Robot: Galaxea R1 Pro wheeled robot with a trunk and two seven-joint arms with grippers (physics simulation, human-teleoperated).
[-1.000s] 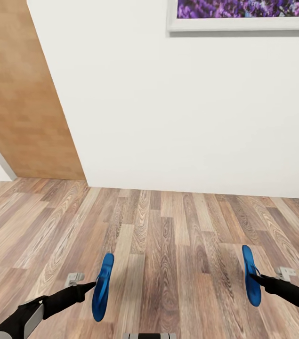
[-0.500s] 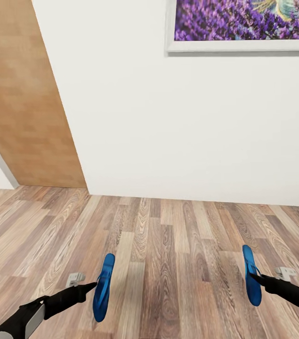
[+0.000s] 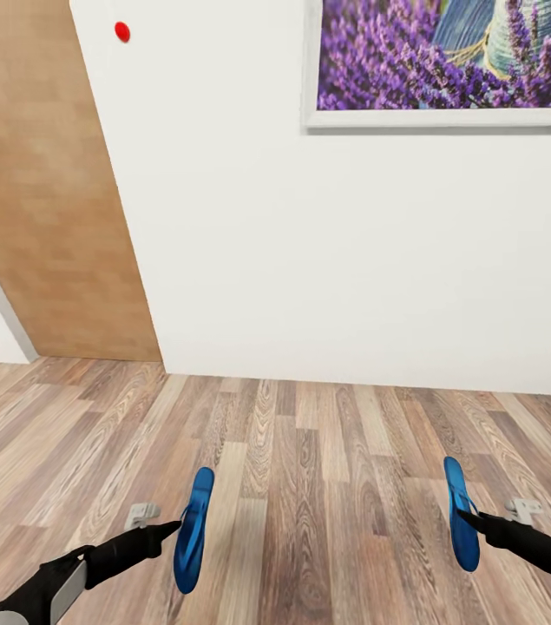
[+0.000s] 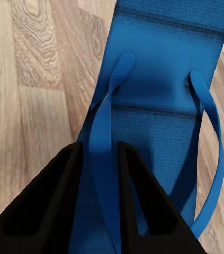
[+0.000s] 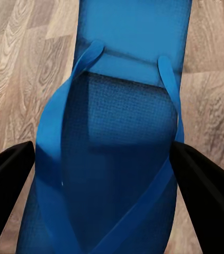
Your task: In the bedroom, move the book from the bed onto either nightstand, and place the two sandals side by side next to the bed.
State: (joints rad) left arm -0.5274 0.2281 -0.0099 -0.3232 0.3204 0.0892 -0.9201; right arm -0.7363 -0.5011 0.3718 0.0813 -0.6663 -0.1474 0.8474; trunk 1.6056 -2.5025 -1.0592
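Two bright blue sandals hang on edge above the wood-plank floor (image 3: 310, 486). My left gripper (image 3: 175, 527) is shut on the left sandal (image 3: 193, 529). In the left wrist view its black fingers (image 4: 48, 211) pinch one strap of that sandal (image 4: 159, 106), with the gripper (image 4: 98, 201) closed around the strap. My right gripper (image 3: 466, 519) is shut on the right sandal (image 3: 462, 514). In the right wrist view the gripper (image 5: 109, 174) spans this sandal (image 5: 122, 159), with a finger (image 5: 6, 169) at each side edge. The bed, book and nightstand are out of view.
A white wall (image 3: 327, 260) stands straight ahead, close by, with a framed lavender picture (image 3: 449, 61) high on it. A light wooden door panel (image 3: 41, 191) is at the left, with a small red dot (image 3: 122, 31) beside it.
The whole view has shifted: the picture and the wall's base sit lower in frame, so the camera moved. Both sandals stay held in the same pose.
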